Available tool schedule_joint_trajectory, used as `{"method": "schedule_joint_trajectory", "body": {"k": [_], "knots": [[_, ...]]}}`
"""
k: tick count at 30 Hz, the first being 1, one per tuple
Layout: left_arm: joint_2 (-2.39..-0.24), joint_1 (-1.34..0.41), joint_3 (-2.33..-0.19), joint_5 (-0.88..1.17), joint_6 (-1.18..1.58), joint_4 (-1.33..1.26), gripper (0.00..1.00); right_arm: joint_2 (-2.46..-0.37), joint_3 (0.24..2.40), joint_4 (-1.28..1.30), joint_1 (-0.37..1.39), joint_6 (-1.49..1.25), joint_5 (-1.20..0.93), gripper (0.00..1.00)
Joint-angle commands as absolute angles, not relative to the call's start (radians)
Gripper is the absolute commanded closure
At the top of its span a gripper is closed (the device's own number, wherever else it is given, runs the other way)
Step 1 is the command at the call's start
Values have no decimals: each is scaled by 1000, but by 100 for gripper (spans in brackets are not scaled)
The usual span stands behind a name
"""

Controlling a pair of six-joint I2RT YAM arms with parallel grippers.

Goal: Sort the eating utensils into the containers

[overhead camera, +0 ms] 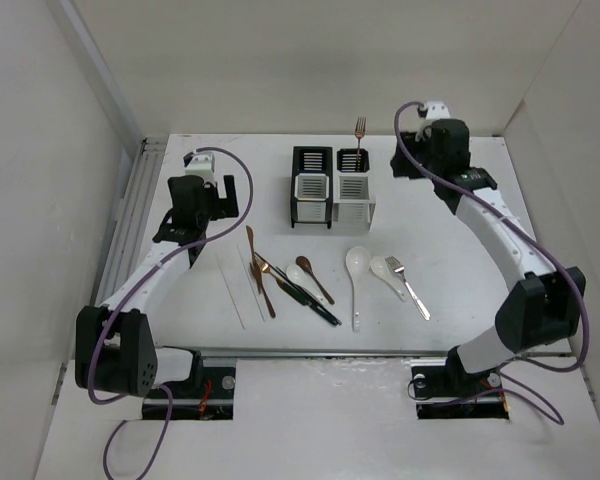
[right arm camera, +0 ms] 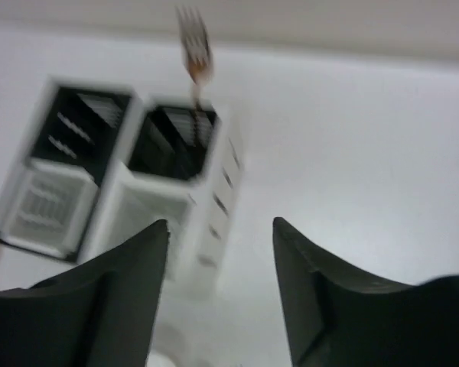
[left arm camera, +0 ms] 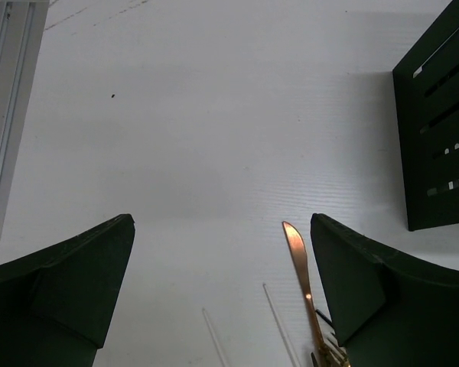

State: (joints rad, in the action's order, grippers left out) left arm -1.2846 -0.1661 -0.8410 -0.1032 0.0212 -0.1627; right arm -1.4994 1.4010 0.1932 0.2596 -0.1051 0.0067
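Currently, reading the top view as a clock face with 12 at the far wall: the two joined caddies stand at 12 o'clock of the centre of the table (overhead camera: 450, 310). The white-fronted caddy (overhead camera: 311, 186) touches the silver-grey caddy (overhead camera: 354, 190), which is on its 3 o'clock side. One copper fork (overhead camera: 360, 132) stands upright in the silver-grey caddy, tines up; the right wrist view shows it as well, blurred. Other cutlery lies loose at 6 o'clock of the caddies: white chopsticks (overhead camera: 236, 290), a long copper piece (overhead camera: 260, 272), black chopsticks (overhead camera: 315, 305), a brown spoon (overhead camera: 314, 279), white soup spoons (overhead camera: 356, 268), and a silver fork (overhead camera: 408, 288) at the 3 o'clock end of the spread. The left gripper (left arm camera: 222, 222) hangs at 9 o'clock of the caddies, jaws spread wide, nothing held. In its wrist view the tip of the copper piece shows just beside its right finger (left arm camera: 367, 283). The right gripper (right arm camera: 222, 225) sits at 3 o'clock of the silver-grey caddy, fingers parted, empty, facing the caddies.
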Motion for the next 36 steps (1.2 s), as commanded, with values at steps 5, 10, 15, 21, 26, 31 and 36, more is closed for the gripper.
{"method": "schedule_joint_trajectory", "body": {"k": [5, 10, 15, 21, 26, 31, 36], "knots": [[-1233, -163, -804, -61, 54, -230, 1, -1497, 1097, 738, 212, -90, -81, 47], [-1215, -163, -782, -61, 54, -241, 1, -1391, 947, 651, 212, -182, -86, 47], [-1190, -163, -761, -52, 63, -241, 1, -1422, 884, 611, 212, -195, -77, 50], [-1158, -163, -742, -74, 63, -241, 1, -1483, 871, 598, 221, -206, -44, 53], [-1140, -163, -723, -104, 72, -241, 1, -1512, 871, 588, 221, -216, 12, 59], [-1131, -163, -713, -113, 72, -241, 1, -1546, 871, 563, 256, -247, 41, 60], [-1131, -163, -713, -136, 72, -241, 1, -1585, 894, 574, 333, -268, 92, 60]]}}
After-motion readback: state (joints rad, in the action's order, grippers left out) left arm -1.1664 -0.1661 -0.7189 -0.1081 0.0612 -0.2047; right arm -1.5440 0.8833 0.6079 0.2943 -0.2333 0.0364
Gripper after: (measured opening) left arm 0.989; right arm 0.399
